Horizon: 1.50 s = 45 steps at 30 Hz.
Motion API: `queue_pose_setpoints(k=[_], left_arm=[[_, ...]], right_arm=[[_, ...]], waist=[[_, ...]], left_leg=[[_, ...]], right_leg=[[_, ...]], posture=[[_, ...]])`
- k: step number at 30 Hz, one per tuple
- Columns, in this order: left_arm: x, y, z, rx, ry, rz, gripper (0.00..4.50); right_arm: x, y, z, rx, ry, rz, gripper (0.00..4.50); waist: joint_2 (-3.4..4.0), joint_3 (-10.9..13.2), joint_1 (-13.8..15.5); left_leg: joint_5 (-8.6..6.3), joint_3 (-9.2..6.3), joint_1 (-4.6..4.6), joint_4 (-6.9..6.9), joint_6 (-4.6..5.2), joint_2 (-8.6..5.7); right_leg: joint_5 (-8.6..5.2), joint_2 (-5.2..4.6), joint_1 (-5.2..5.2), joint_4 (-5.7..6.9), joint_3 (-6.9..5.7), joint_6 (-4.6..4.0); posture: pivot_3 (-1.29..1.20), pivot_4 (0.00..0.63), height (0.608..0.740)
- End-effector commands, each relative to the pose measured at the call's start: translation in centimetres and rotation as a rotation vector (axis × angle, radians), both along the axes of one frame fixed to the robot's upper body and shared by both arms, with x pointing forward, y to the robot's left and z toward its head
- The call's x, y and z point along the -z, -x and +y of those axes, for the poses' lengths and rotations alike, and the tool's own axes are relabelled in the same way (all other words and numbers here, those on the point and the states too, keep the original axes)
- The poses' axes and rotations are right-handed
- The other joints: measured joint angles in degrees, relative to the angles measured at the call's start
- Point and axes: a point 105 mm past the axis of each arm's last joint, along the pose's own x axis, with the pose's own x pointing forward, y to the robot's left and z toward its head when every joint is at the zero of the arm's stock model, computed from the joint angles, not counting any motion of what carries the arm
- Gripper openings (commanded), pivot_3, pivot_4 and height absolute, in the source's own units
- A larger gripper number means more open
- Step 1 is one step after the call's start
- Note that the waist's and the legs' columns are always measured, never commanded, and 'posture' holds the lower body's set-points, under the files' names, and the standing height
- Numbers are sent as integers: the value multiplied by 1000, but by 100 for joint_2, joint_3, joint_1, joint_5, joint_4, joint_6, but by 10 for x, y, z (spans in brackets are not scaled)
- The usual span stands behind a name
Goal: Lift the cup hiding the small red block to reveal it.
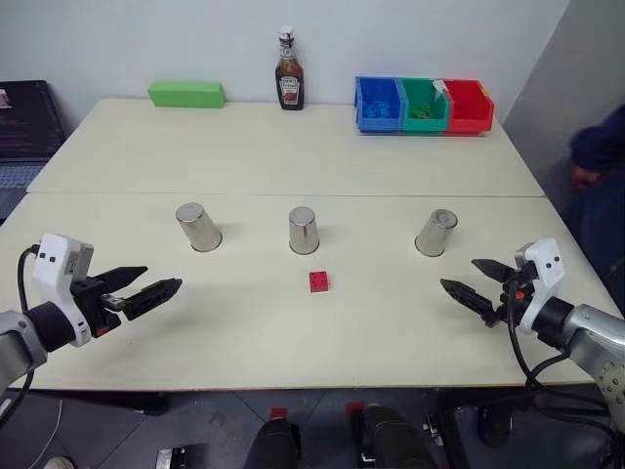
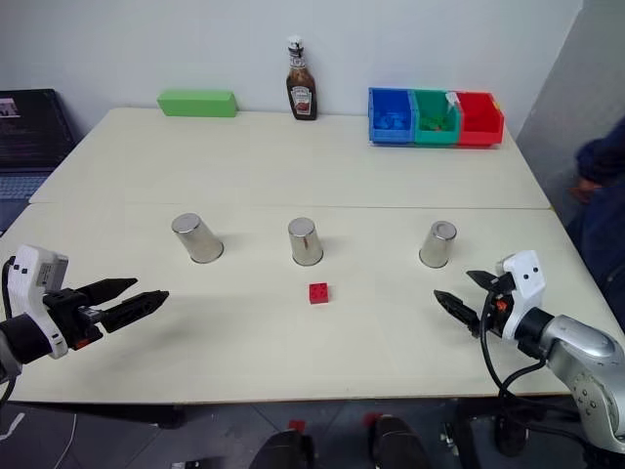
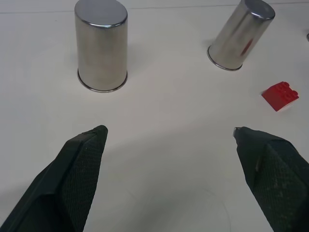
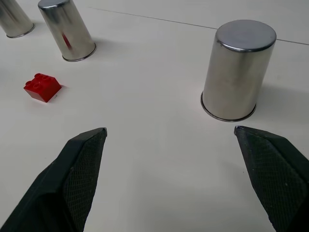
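From my head camera, three silver cups stand upside down in a row across the bench (image 1: 117,322): the left cup (image 1: 198,227), the middle cup (image 1: 304,231) and the right cup (image 1: 437,233). The small red block (image 1: 318,281) lies uncovered just in front of the middle cup. My left claw (image 1: 154,286) and right claw (image 1: 467,281) hover near the front edge, well apart from the block, with bare benchtop between them. Along the far edge sit a green box (image 1: 187,93), a sauce bottle (image 1: 289,72) and a row of bins (image 1: 424,105).

From my left wrist, the claw's fingers (image 3: 72,174) gape wide and hold nothing; two cups stand ahead, the block off to one side.

From my right wrist, the fingers (image 4: 75,169) are likewise spread and empty, the right cup close ahead of the right finger, the block farther off.
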Motion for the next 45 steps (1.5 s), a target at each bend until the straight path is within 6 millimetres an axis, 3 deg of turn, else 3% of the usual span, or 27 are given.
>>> queue_pose_setpoints(k=[1,11,26,45], left_arm=[[-6,3,-10,51,-21,-28,4456],[-2,10,-18,121,-5,34,4456],[3,8,-18,150,5,41,4456],[2,3,-16,141,-11,9,4456]], right_arm=[[-12,0,3,-14,-3,-46,4500],[-10,13,14,-110,-33,7,4500],[-32,20,27,-191,-134,-10,4500],[-26,19,26,-173,-109,-9,4500]], waist=[[0,0,0],[0,0,0],[-1,-1,0],[-4,-3,4]], left_leg=[[0,1,2,1,0,0],[1,3,11,3,0,0],[1,2,13,7,0,0],[1,1,13,11,0,-1]], right_leg=[[0,0,1,1,1,1],[0,2,2,17,2,1],[1,2,5,21,1,1],[1,2,7,26,1,1]], posture=[[0,150,740],[0,150,740],[0,150,740],[0,150,740]])
